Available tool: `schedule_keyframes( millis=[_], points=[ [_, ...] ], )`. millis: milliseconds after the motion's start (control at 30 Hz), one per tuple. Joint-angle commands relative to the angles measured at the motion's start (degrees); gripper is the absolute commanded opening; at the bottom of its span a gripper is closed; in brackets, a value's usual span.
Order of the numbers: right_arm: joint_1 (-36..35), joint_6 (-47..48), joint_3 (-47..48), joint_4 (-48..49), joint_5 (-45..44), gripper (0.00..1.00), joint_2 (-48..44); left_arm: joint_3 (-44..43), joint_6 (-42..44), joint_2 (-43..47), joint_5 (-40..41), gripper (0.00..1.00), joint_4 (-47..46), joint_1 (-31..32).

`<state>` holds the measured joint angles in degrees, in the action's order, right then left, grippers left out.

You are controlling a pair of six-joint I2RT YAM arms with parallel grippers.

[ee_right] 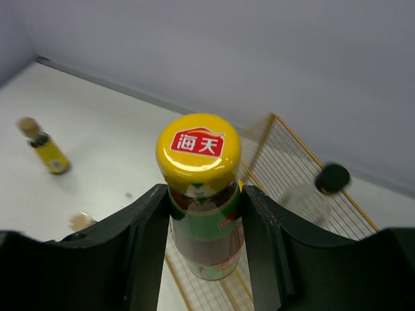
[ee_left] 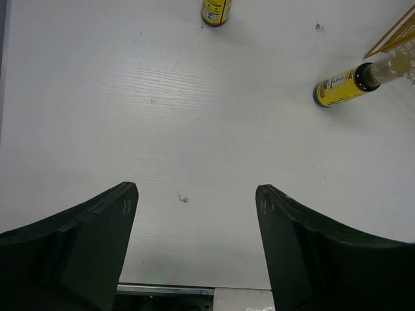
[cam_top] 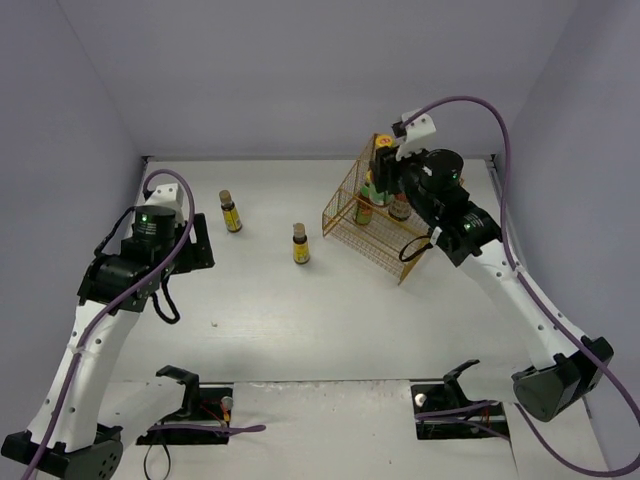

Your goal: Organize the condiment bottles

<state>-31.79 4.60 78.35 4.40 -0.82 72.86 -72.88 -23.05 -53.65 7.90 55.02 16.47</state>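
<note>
Two stand loose on the desk [cam_top: 300,330]: far yellow-label bottle [cam_top: 231,212], near yellow-label bottle [cam_top: 300,244]. My right tool [ee_right: 204,207] pinches the yellow-capped bottle [ee_right: 198,150] over the wire basket [ee_right: 305,147]; left tool [ee_left: 194,249] spread. Next, probably: lower upright, release.

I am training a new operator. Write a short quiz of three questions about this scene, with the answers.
1. True or false: the left gripper is open and holds nothing.
2. How many yellow-label bottles stand on the table outside the wire rack?
3. What does the right gripper grip? A) black-capped clear bottle B) yellow-capped dark bottle C) the wire rack
Key: 1 true; 2 two; 3 B.
</note>
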Motion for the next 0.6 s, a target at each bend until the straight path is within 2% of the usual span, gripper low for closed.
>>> schedule_keyframes(
  millis=[0, 267, 567],
  points=[
    [4.6, -0.6, -1.6, 6.6, -1.3, 0.00, -3.9, -3.2, 0.5, -0.7, -0.7, 0.73, -3.0, 0.4],
    [14.6, -2.3, -9.2, 13.2, 4.2, 0.00, -4.6, -2.0, 0.0, -1.1, -1.7, 0.73, -3.3, 0.4],
    [18.8, -2.8, -16.1, 22.1, 6.6, 0.00, -2.2, -0.1, -0.3, -0.9, -1.6, 0.73, -3.9, 0.4]
  ],
)
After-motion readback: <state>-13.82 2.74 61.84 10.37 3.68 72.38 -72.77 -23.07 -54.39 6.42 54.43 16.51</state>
